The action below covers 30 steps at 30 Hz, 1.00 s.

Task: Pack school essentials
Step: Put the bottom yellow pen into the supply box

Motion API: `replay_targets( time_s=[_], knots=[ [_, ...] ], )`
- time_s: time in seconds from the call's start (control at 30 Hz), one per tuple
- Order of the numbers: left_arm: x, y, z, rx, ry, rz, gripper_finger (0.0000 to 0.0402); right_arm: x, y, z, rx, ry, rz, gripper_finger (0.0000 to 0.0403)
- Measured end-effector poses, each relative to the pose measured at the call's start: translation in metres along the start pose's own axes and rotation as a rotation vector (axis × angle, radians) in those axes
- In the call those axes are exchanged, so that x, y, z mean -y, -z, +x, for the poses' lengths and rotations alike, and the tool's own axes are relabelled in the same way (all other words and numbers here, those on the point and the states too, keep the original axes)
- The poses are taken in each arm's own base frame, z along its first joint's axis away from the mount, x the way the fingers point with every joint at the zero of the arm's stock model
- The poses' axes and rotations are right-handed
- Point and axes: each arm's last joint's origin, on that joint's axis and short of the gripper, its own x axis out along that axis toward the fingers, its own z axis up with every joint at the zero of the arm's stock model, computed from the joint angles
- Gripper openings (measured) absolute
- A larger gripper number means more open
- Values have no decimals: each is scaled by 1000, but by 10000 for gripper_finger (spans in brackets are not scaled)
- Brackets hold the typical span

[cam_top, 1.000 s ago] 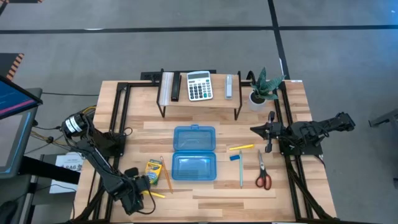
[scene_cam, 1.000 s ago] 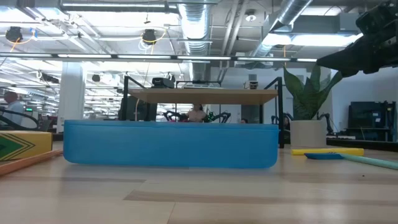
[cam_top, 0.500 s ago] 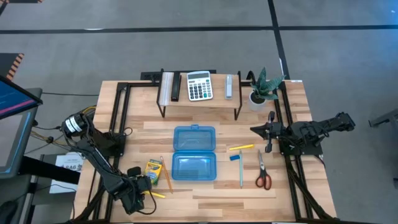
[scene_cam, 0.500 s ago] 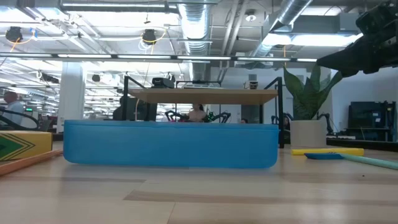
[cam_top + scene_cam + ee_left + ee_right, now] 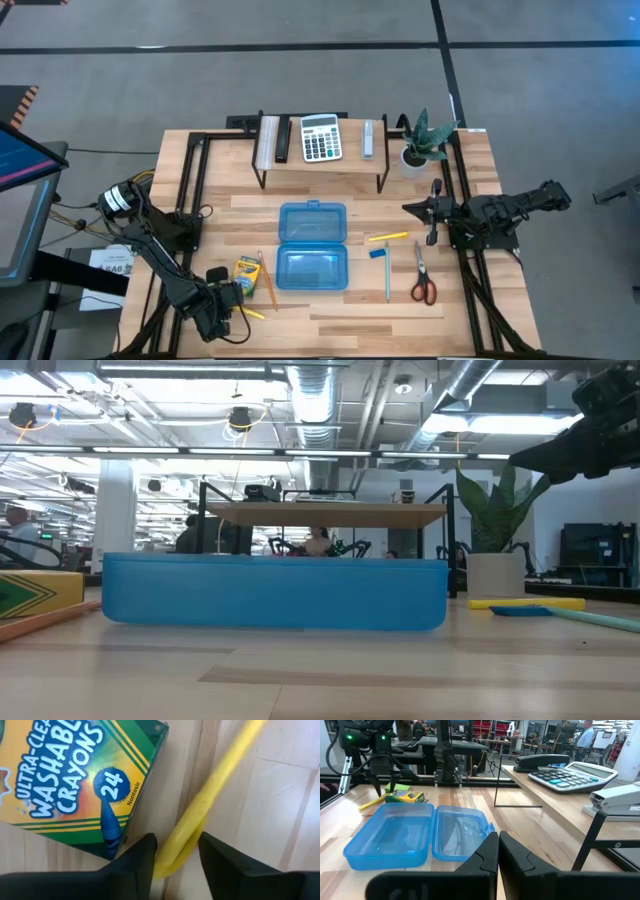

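Note:
My left gripper (image 5: 231, 305) is low at the table's near-left corner, closing on a yellow pencil (image 5: 252, 313) beside the yellow-green crayon box (image 5: 247, 271); the left wrist view shows this box (image 5: 75, 775) close up. An orange pencil (image 5: 267, 283) lies by the box. On the right lie another yellow pencil (image 5: 388, 237), a blue eraser (image 5: 377, 253), a teal pen (image 5: 387, 280) and red-handled scissors (image 5: 423, 281). My right gripper (image 5: 412, 208) waits shut at the table's right side. My left gripper has the yellow pencil near one end (image 5: 185, 832), between its two open fingers (image 5: 142, 860), coming from above and pointing down. The fingers lie across the pencil, which slants through the gap. The pencil lies flat on the table.
The translucent blue case (image 5: 312, 246) lies open in the middle of the table. A raised shelf (image 5: 320, 170) at the far edge holds a calculator (image 5: 320, 138) and staplers. A potted plant (image 5: 420, 146) stands far right. Bare wood lies along the near edge.

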Motion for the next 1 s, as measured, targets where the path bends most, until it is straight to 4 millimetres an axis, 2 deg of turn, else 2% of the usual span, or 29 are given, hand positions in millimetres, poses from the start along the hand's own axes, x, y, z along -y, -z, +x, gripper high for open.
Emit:
replay_targets(
  time_s=[0.23,0.4,1.0],
  knots=[
    [3,-1,-1,-3,16,-2,54,0,0,0,0,0,0,33],
    [9,-4,-5,0,40,15,22,0,0,0,0,-1,0,33],
    [6,-11,-6,-46,62,-28,19,0,0,0,0,-1,0,33]
  ],
)
